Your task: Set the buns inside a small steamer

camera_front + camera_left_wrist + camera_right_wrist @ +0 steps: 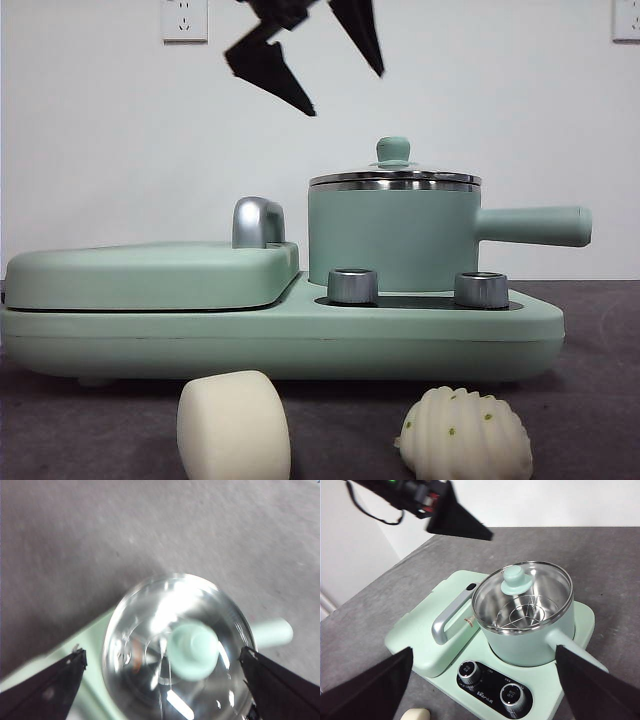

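Note:
The small steamer (390, 240) stands on the right of the cooker base, its glass lid (394, 180) on. My left gripper (345, 90) hangs open well above and a little left of the lid's green knob (393, 150). In the left wrist view the knob (192, 649) lies between the spread jaws of the left gripper (161, 652). Both buns lie on the table in front of the base: the smooth cylinder (233, 425) and the pleated oval with green flecks (465, 435). My right gripper (484, 649) stays open and high, on the dial side of the steamer (525, 645), holding nothing.
The flat griddle lid (150, 272) with its chrome handle (257, 222) fills the left half of the base (280, 340). Two steel dials (352, 285) sit before the pot. The pot's side handle (535, 225) points right. A steel rack (520, 612) shows through the lid.

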{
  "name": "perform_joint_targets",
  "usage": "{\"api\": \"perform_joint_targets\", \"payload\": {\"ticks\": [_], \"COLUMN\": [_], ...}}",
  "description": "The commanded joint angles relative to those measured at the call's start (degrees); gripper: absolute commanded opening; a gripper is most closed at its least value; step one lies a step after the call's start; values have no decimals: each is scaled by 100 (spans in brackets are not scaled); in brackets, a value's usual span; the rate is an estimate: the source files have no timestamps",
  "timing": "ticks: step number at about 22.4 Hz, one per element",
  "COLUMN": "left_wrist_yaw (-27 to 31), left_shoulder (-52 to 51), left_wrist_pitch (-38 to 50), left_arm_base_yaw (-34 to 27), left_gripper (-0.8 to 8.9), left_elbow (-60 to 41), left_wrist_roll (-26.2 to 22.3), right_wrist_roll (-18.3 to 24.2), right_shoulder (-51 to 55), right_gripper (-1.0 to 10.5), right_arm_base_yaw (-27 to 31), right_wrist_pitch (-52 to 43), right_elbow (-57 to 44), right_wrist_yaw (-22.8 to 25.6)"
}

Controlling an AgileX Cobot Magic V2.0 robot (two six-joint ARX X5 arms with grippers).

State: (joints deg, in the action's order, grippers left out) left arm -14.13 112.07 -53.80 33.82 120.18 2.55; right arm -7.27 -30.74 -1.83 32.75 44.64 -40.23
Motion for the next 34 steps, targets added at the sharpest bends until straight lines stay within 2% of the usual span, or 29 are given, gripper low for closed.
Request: {"api": "perform_joint_targets", "payload": {"ticks": [1,4,8,14,21,23,26,29,31,34], "left_wrist_yaw": [192,295,839,881,879,883,1067,1141,1141,1167], "left_shoulder": [411,627,713,848,957,957,957,957,957,957], "left_wrist_pitch": [28,127,157,-59,-79,-68,-81,-96,-81,-72], "left_arm_base_yaw": [251,490,793,938,977,977,977,975,975,975], "left_gripper": [501,501,499,484,319,301,194,158,67,48], "left_elbow": [352,363,363,363,363,363,363,363,363,378], "left_wrist_roll": [-61,-151,-507,-518,-535,-535,-535,-535,-557,-645], "right_wrist_roll": [66,66,66,66,66,63,66,66,66,66], "right_shoulder": [-26,-26,-26,-26,-24,-24,-24,-24,-26,-26], "right_gripper": [455,455,454,455,455,454,454,454,454,454], "right_arm_base_yaw": [-11,-11,-11,-11,-11,-11,-11,-11,-9,-9], "right_wrist_pitch": [-57,-57,-55,-55,-52,-52,-52,-52,-52,-52], "right_elbow": [111,111,111,111,111,111,111,111,111,111], "right_wrist_yaw": [17,17,17,17,17,17,17,20,20,20]}}
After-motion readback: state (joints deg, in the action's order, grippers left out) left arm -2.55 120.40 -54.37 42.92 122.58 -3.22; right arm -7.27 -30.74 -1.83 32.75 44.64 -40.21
